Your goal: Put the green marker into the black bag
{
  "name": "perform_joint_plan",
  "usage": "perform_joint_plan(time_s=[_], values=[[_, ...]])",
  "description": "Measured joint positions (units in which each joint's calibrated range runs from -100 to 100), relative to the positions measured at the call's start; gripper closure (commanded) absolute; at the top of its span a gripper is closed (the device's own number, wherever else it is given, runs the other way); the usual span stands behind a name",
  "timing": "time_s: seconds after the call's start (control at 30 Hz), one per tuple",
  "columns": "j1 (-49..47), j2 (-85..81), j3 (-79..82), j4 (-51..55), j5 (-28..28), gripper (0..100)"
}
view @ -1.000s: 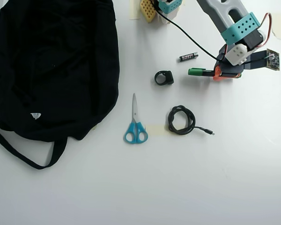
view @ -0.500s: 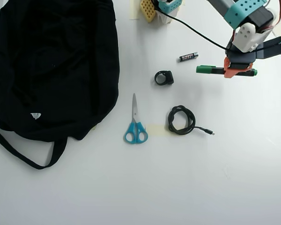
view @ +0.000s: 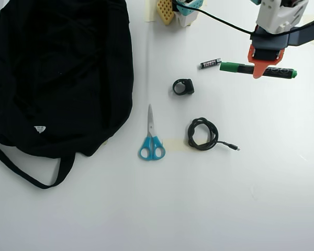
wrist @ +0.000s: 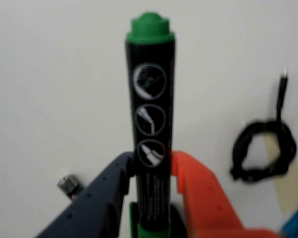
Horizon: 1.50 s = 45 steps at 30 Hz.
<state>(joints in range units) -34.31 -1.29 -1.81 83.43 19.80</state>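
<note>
The green marker hangs level above the table at the upper right of the overhead view, and my gripper is shut on its barrel near the middle. In the wrist view the green marker points away from the camera, green end on top, clamped between the dark blue finger and the orange finger of the gripper. The black bag lies slumped at the far left, its strap trailing toward the front. A wide stretch of table separates it from the gripper.
Below the marker lie a small black battery, a black ring-shaped part, a coiled black cable and blue-handled scissors. The arm's base stands at the top centre. The wrist view shows the battery and cable.
The gripper has risen off the table with the marker in it and shifted right and toward the top edge of the overhead view. Nothing else on the table moved.
</note>
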Motion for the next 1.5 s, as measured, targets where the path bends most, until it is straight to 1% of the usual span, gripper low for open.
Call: perform_joint_plan(time_s=[0.2,0.43,0.53,0.8,0.97,1.1,1.23,1.5], values=[[3.6,-6.6,-0.1,4.9,-2.7,98],[8.0,-17.5,-0.1,10.0,-8.0,98],[10.7,-22.2,-0.2,12.4,-8.8,98],[17.3,-33.0,4.4,13.1,-9.3,98],[24.3,-38.6,10.6,13.1,-13.0,98],[29.7,-39.4,14.9,13.1,-13.7,98],[34.5,-39.4,18.3,9.3,-13.7,98],[48.1,-39.4,27.4,-4.3,-14.0,98]])
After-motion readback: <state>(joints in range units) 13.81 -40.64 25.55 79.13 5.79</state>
